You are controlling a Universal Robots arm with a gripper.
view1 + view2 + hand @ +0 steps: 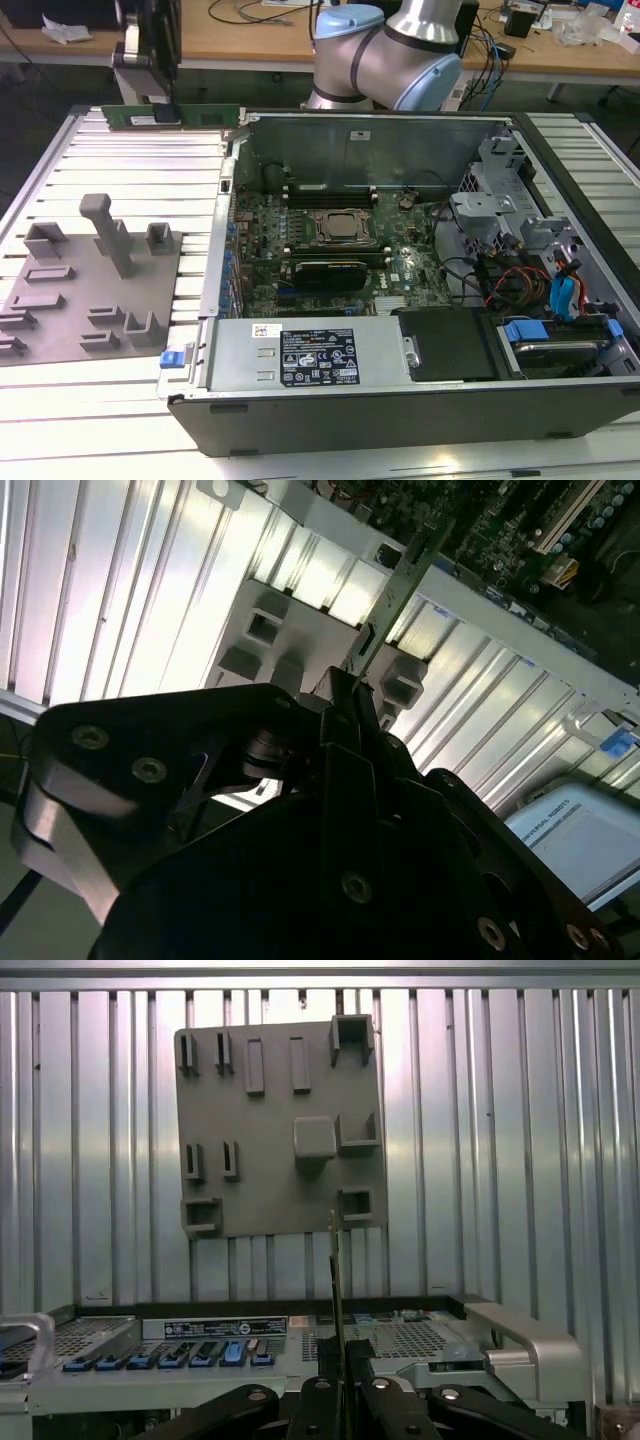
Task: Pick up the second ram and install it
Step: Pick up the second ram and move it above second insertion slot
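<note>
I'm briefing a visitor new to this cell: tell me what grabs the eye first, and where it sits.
The open computer case takes up the exterior view's right, its motherboard laid bare. At that view's upper left the gripper holds the second ram above the slatted table. A grey fixture plate lies on the table at the exterior view's left.

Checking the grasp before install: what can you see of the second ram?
The second ram is a long, narrow green board, held level on its long edge beside the open computer case's far corner. The gripper is shut on it near its middle; nothing else seems to touch it. In both wrist views it shows edge-on.
</note>
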